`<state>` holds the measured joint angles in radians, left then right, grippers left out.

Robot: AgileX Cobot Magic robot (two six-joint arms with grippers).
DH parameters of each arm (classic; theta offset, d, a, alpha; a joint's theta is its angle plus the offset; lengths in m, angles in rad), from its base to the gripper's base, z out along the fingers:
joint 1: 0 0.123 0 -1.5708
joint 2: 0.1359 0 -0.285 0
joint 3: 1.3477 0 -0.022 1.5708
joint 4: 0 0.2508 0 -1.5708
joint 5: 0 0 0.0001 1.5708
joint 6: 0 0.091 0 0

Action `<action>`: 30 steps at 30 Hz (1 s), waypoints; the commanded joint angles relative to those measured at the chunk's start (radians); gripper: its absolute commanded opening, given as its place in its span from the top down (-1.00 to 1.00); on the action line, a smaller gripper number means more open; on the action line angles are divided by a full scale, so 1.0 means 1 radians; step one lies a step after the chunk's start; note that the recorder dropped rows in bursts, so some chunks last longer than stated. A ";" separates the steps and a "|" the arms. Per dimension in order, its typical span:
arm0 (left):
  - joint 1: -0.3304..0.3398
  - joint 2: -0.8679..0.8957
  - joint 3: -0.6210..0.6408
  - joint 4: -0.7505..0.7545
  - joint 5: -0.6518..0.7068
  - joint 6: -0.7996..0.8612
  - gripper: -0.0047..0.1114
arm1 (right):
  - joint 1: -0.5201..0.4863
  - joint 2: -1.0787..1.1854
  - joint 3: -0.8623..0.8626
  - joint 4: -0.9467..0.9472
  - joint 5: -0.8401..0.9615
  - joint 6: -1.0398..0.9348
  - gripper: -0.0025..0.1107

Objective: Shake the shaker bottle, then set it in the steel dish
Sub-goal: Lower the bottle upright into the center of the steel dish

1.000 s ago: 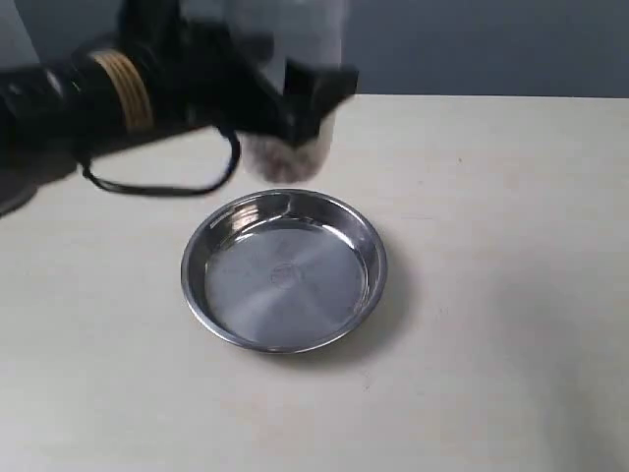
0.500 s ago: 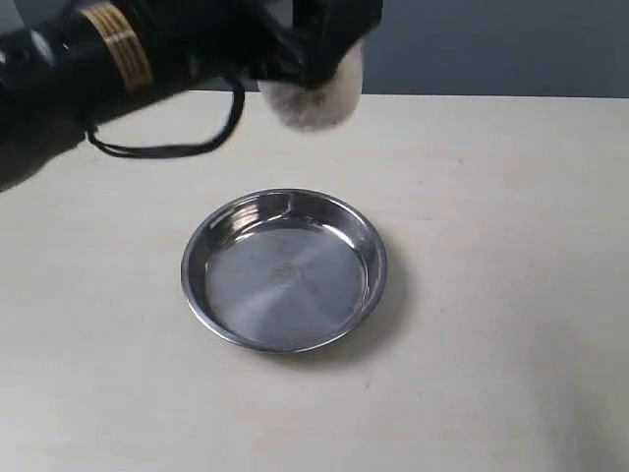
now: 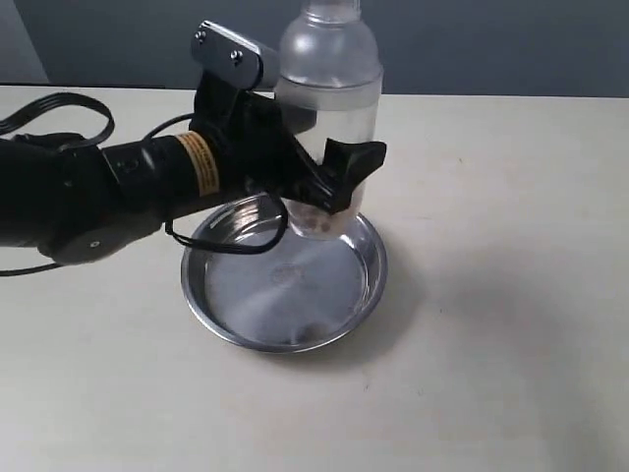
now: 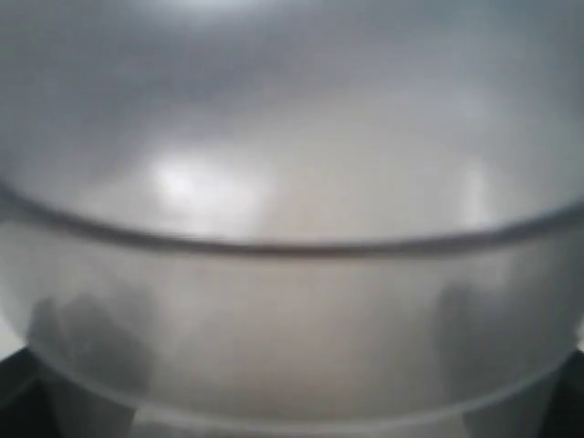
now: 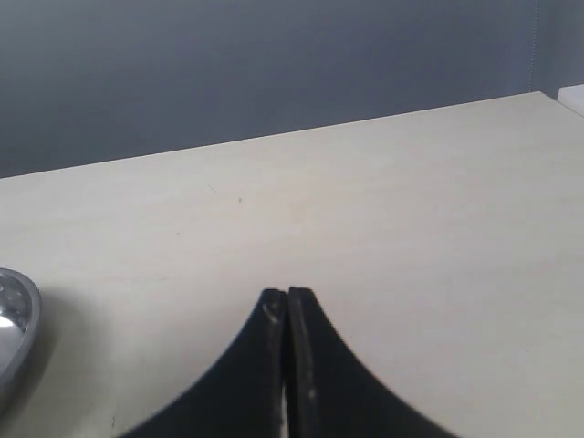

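The left pincer (image 3: 329,162) is found clamped on the shaker bottle (image 3: 329,79); the right pincer (image 5: 287,306) is found closed, fingers touching.

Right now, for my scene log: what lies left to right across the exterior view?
Black cable → left arm's yellow label → shaker bottle → table. The steel dish overlaps arm and bottle, so omitted.

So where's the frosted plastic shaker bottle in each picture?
Exterior view: the frosted plastic shaker bottle, upright at top middle, in the left gripper.
Left wrist view: it fills the picture, blurred.
Right wrist view: not there.
Shared landmark: the round shiny steel dish, exterior middle and right wrist edge.
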<state>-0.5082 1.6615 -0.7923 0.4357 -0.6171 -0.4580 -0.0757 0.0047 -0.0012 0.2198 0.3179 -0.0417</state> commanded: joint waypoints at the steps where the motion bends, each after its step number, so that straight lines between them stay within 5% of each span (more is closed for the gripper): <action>1: -0.001 0.101 -0.001 -0.046 -0.111 0.054 0.91 | -0.003 -0.005 0.001 0.000 -0.010 -0.002 0.97; 6: -0.001 0.209 -0.001 -0.097 -0.299 0.170 0.91 | -0.003 -0.005 0.001 0.000 -0.010 -0.002 0.97; 15: -0.001 0.323 -0.001 -0.218 -0.409 0.214 0.91 | -0.003 -0.005 0.001 0.000 -0.010 -0.002 0.97; 30: -0.001 0.409 -0.001 -0.243 -0.407 0.214 0.91 | -0.003 -0.005 0.001 0.000 -0.010 -0.002 0.97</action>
<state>-0.5082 2.0751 -0.7923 0.2141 -0.9968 -0.2466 -0.0757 0.0047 -0.0012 0.2198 0.3179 -0.0417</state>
